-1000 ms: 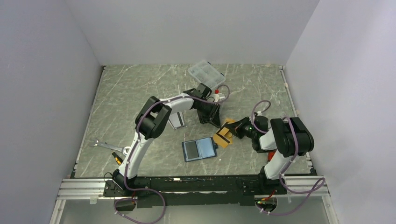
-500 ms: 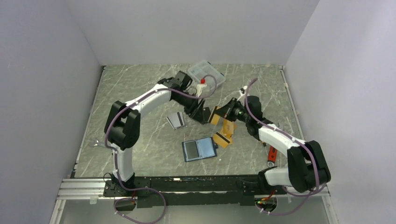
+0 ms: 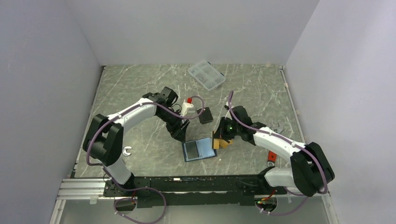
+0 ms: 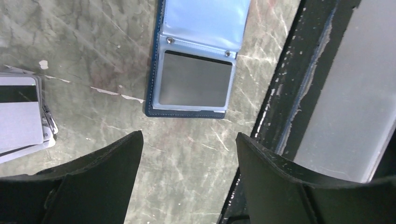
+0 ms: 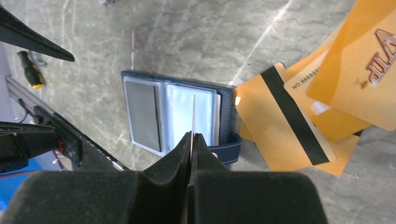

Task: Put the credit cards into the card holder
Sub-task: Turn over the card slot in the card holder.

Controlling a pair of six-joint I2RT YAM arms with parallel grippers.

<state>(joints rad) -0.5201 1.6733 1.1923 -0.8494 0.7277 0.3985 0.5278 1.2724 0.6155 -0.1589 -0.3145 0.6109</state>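
Note:
The card holder [image 3: 200, 149] lies open on the table, navy outside and light blue inside, with a grey card [image 4: 195, 85] in one slot. My right gripper [image 5: 194, 136] is shut on a thin credit card [image 5: 193, 114] that I see edge-on, standing above the holder's [image 5: 173, 116] clear pockets. Several orange-gold credit cards [image 5: 299, 116] lie fanned just right of the holder. My left gripper [image 4: 187, 140] hangs open and empty over bare table, just back-left of the holder [image 4: 196, 60]. Silver cards [image 4: 18, 121] lie stacked beside it. A black card [image 3: 205, 115] lies farther back.
A clear plastic compartment box [image 3: 206, 74] sits at the back. A red-handled tool [image 3: 271, 156] lies by the right arm, and the open jaw of a silver wrench shows near the left arm's elbow. A yellow-and-black screwdriver [image 5: 31, 70] lies near the black front rail [image 4: 280, 116].
My left arm moved left and a little forward from the middle of the table and its gripper opened, leaving the black card behind. My right gripper carried a card over the open holder.

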